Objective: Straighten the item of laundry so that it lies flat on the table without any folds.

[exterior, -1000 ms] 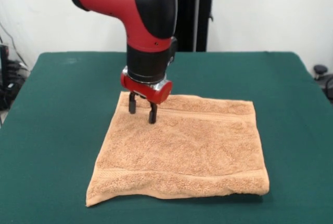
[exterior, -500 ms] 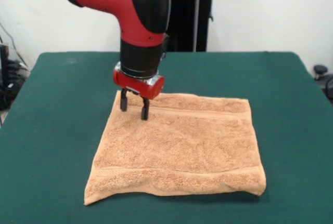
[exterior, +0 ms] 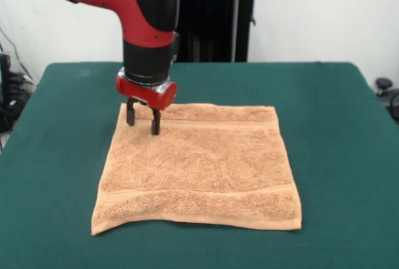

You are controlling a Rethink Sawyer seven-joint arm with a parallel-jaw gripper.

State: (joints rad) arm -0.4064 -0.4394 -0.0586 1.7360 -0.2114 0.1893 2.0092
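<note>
Table point(exterior: 336, 132): big rect. surface w/ dark green cloth, fills most of the front view; far edge runs along the white wall, near edge cut off at the bottom of the pic.

Arm point(exterior: 134, 7): red + black Sawyer arm comes down from the top, over the far-left part of the table. Black wrist section, then a red collar just above the claw. Black pedestal point(exterior: 215, 16) stands behind the table's far edge, about mid-width.

Towel point(exterior: 199, 169): light orange-tan terry, roughly square, much smaller than the table. Lies spread out approx. mid-table, a bit toward the left edge and closer to the near edge than the far one. Woven band visible near its far edge and another near its near edge. Near-left corner looks slightly lifted/curled off the cloth; the rest looks flat, no big folds seen. Green shows on all four sides of it, so it is clear of every table edge.

Gripper point(exterior: 141, 120): at the towel's far-left corner. Two short black fingers point(exterior: 154, 123) point down, spread w/ a gap between them, i.e. released, nothing held. One tip sits at the towel's left edge, the other on the terry just inside the far band. Tips look down at towel level; actual contact hard to tell.
</note>
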